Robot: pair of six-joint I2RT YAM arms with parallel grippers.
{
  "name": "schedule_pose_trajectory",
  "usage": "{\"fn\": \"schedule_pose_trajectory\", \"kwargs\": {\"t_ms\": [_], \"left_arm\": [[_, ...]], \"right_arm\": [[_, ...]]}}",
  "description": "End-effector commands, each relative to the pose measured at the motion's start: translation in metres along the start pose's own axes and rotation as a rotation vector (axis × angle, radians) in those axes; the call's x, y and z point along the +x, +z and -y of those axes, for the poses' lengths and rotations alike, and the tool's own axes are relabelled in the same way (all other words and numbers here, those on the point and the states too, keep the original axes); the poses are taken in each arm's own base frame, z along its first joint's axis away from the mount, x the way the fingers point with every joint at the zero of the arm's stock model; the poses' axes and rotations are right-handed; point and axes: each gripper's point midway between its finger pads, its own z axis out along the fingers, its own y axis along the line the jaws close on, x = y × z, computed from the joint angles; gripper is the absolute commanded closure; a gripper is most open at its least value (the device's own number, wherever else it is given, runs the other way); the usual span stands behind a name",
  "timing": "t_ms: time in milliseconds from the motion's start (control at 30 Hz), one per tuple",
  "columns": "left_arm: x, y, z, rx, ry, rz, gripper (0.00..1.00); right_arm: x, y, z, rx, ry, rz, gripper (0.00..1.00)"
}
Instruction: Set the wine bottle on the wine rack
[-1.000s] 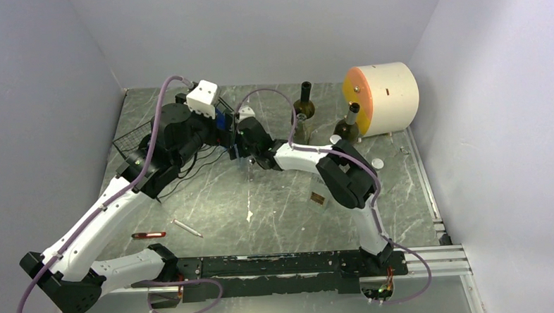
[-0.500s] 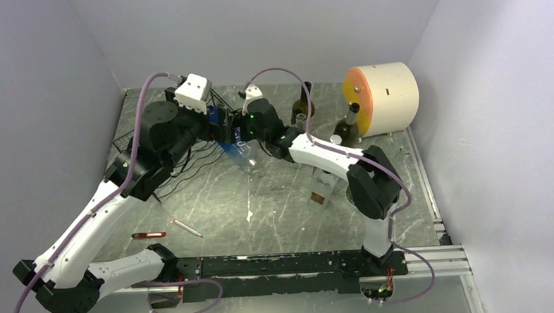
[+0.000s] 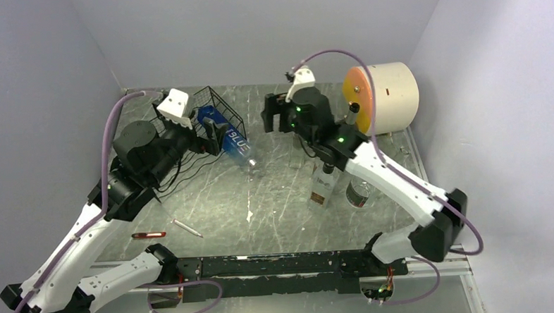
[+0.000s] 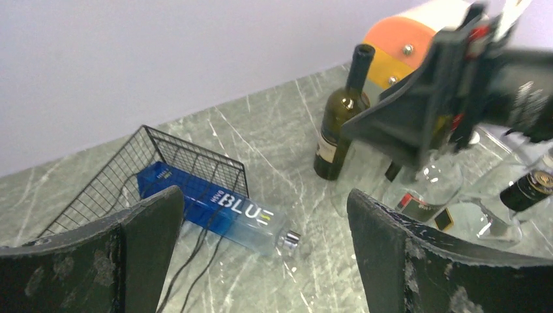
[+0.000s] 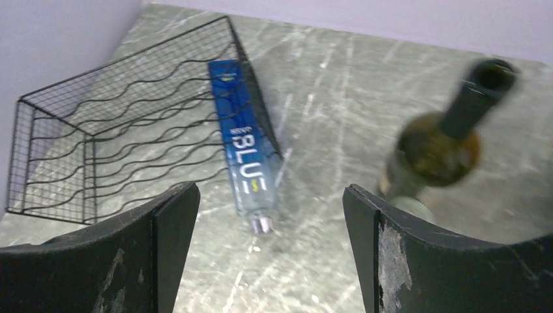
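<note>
Wine bottle (image 5: 242, 153) lying partly in wine rack (image 5: 98, 153), neck out.

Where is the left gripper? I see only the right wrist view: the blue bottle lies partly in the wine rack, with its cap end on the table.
Observer: The left gripper hangs open and empty; in the top view its wrist covers the left part of the wine rack.
Operator: What stands near my right arm?
Observer: A clear bottle stands upright beside the right forearm.
Operator: And at the far right?
Observer: A white drum with an orange face lies in that corner.
</note>
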Motion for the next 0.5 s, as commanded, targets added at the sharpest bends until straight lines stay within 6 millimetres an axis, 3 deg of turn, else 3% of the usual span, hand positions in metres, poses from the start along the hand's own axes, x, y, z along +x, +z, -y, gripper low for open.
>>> {"fn": "schedule_pose_trajectory", "kwargs": {"t_ms": [0,133,200,467], "left_arm": [[0.009,0.000,0.019,0.097,-0.053,0.013,0.01],[0.019,-0.001,0.031,0.161,-0.081,0.005,0.01],[0.023,-0.002,0.036,0.191,-0.091,-0.001,0.01],[0.031,0.001,0.054,0.279,-0.108,-0.054,0.01]], "right_arm": [[0.011,-0.050,0.057,0.245,-0.019,-0.071,0.15],[0.008,-0.089,0.081,0.329,-0.004,-0.057,0.15],[0.012,-0.101,0.084,0.321,-0.005,-0.073,0.15],[0.058,-0.129,0.081,0.225,0.016,-0.180,0.21]]}}
